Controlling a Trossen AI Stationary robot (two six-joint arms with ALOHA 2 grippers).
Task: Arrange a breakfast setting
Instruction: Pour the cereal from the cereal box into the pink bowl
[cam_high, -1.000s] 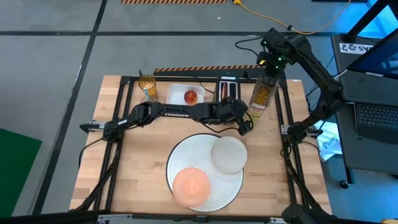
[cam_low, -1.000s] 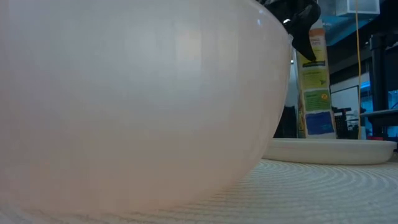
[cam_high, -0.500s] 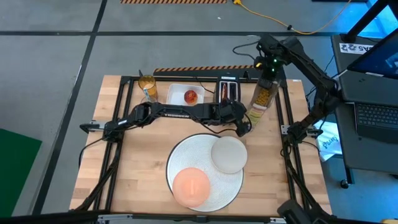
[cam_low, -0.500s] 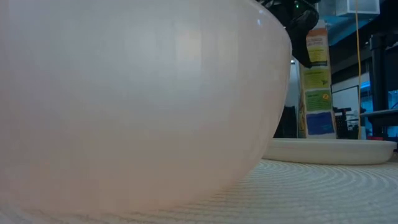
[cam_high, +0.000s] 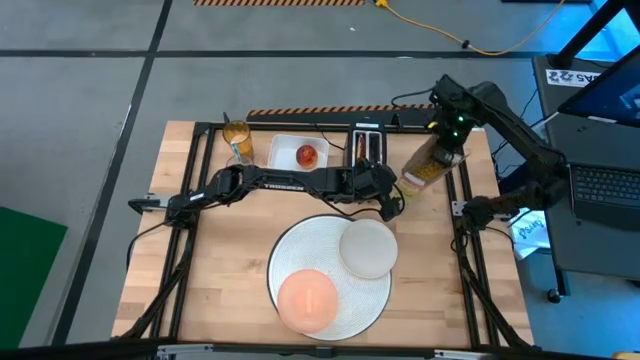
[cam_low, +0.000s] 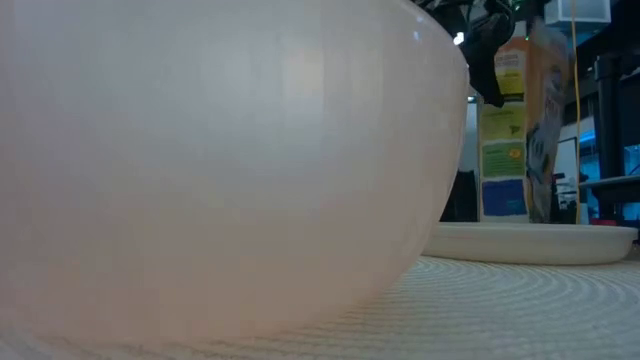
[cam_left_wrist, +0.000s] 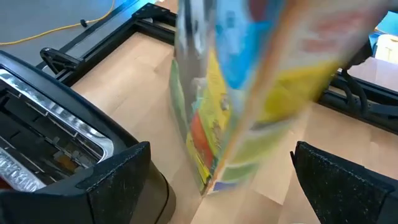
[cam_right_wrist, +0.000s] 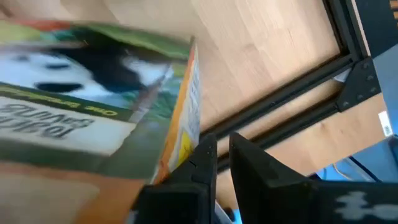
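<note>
tilting beside the right gripper (cam_high: 447, 150), the cereal box (cam_high: 424, 165) leans.

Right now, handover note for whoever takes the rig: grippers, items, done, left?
Right gripper: shut on the cereal box, tilted at the back right.
Left gripper: open, beside the box, near the toaster.
Done: orange bowl and small plate on the placemat.
Left: cereal not poured; apple sits in the white tray.

bowl (cam_high: 306, 300) and plate (cam_high: 368, 248) on placemat (cam_high: 300, 255), toaster (cam_high: 367, 146) behind, tray (cam_high: 285, 152) with apple (cam_high: 307, 156) left of toaster
</note>
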